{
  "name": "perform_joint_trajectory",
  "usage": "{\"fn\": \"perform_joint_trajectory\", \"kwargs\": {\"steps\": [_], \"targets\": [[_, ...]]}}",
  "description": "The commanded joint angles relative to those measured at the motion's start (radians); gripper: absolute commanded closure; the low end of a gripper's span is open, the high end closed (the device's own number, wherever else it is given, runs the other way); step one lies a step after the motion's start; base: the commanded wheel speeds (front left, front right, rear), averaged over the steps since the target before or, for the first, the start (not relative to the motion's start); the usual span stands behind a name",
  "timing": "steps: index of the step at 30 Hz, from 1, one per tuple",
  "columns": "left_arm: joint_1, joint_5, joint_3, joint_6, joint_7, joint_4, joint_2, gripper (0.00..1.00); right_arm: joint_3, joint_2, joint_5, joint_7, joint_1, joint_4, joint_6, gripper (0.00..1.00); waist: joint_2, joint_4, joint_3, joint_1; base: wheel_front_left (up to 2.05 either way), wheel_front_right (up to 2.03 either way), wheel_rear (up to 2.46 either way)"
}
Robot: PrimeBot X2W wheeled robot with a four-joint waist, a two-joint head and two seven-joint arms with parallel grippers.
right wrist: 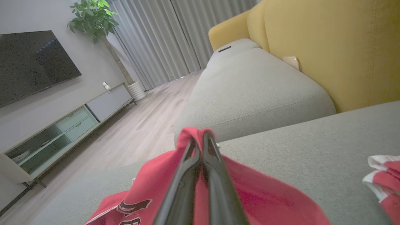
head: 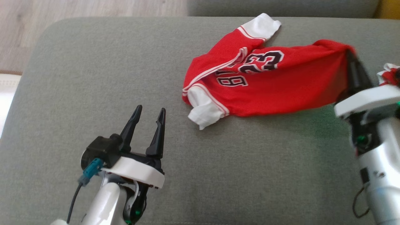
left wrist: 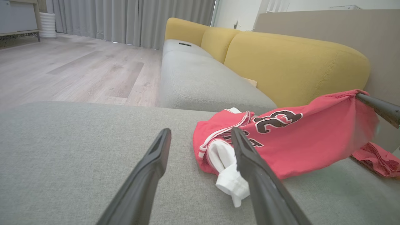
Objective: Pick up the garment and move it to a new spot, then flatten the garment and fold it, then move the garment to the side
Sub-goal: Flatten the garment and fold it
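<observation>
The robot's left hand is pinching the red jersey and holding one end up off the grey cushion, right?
No, it is the right hand that is pinching the red jersey and holding one end up off the grey cushion. The head view shows it; the left hand is open and apart from the jersey.

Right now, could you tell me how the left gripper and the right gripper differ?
The left gripper is open; the right gripper is shut. The left gripper holds nothing, while the right gripper pinches an edge of the red jersey, holding it raised off the cushion. The left gripper is over bare cushion near the jersey's white sleeve; the right gripper is at the jersey's opposite end. Both have two long dark fingers.
</observation>
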Motion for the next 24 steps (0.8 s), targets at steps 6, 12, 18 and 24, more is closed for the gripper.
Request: {"fn": "perform_joint_trajectory", "kwargs": {"steps": [6, 12, 18, 24], "targets": [[-0.024, -0.005, 0.029, -0.008, -0.005, -0.031, 0.007, 0.0, -0.1, -0.039, -0.035, 0.048, -0.112, 0.135, -0.001, 0.54, 0.0, 0.033, 0.022, 0.0, 0.0, 0.0, 0.0], [-0.018, -0.003, 0.037, -0.01, -0.005, -0.023, 0.007, 0.0, -0.128, -0.044, -0.223, -0.031, -0.17, 0.299, -0.001, 0.0, 0.0, 0.04, 0.011, 0.0, 0.0, 0.0, 0.0], [-0.002, 0.005, 0.053, -0.007, -0.005, -0.029, 0.007, 0.0, -0.054, 0.001, -0.301, -0.14, -0.123, 0.266, -0.001, 0.0, 0.0, 0.004, -0.032, 0.0, 0.0, 0.0, 0.0], [0.015, 0.008, 0.067, -0.008, -0.005, -0.036, 0.007, 0.0, -0.006, 0.034, -0.294, -0.169, -0.011, 0.128, -0.001, 0.0, 0.0, -0.036, -0.057, 0.0, 0.0, 0.0, 0.0]]}}
